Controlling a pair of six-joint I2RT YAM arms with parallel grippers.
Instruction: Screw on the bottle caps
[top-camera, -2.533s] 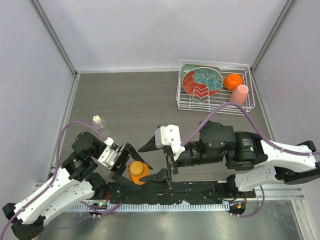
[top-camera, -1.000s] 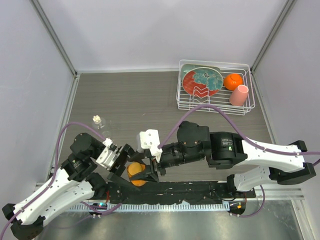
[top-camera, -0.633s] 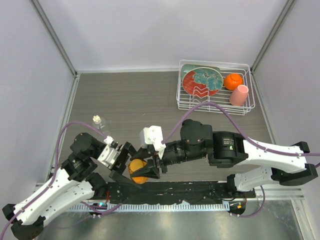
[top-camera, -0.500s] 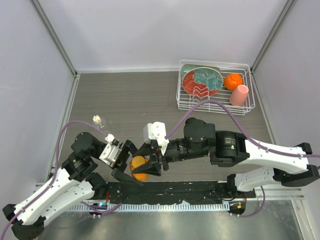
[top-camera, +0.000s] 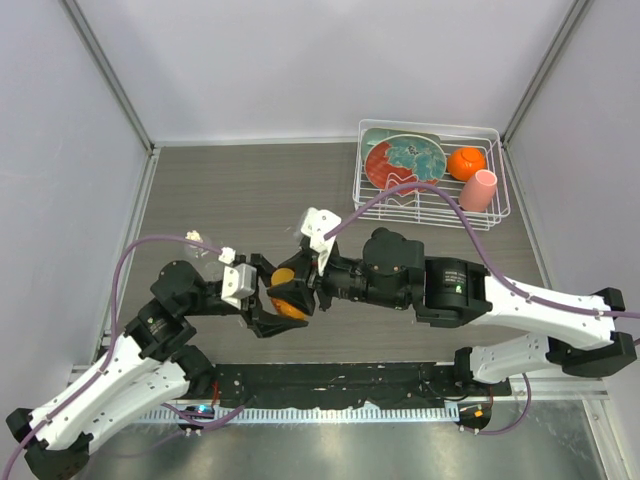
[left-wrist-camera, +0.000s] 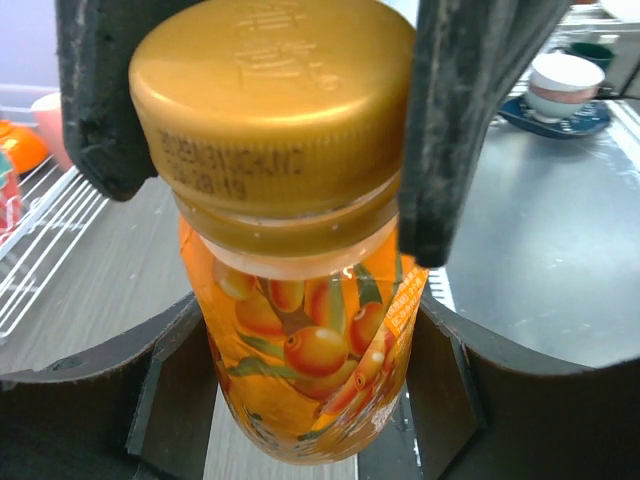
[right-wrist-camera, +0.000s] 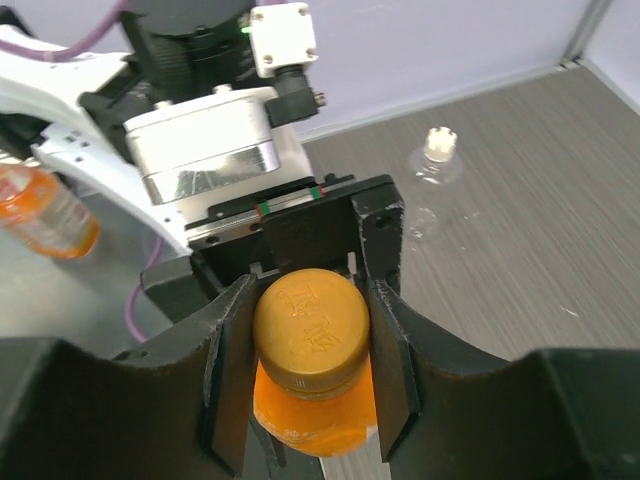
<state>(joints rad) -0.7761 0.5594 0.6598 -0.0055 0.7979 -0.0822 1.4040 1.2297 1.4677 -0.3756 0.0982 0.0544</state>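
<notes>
Left jaws are clamped round the body of the translucent orange plastic bottle with a fruit-printed label (left-wrist-camera: 300, 370). Right jaws are pressed against both sides of its round gold-orange plastic screw cap (right-wrist-camera: 312, 335), which sits on the neck. The two meet over the grey wood-grain counter (top-camera: 250, 190), a little in from its near edge and left of the middle. The bottle looks lifted off the surface, though I cannot be sure. Whether the thread has caught is not visible.

The likeliest fault is cross-threading: if the cap is even slightly askew on the neck, turning it would jam it. A second is slip. The bottle wall is smooth, so the body could spin inside the left jaws, or the right jaws could skate round the cap, and nothing would tighten. Both sets of fingers crowd the neck, so a wide wrist roll might knock one against the other and jolt the bottle loose.

The small clear plastic bottle (right-wrist-camera: 430, 170) stands near the left edge with a cream-white ridged cap (right-wrist-camera: 441, 141) on top. A purple cable (top-camera: 150, 245) passes well above it, clear of the bottle.
</notes>
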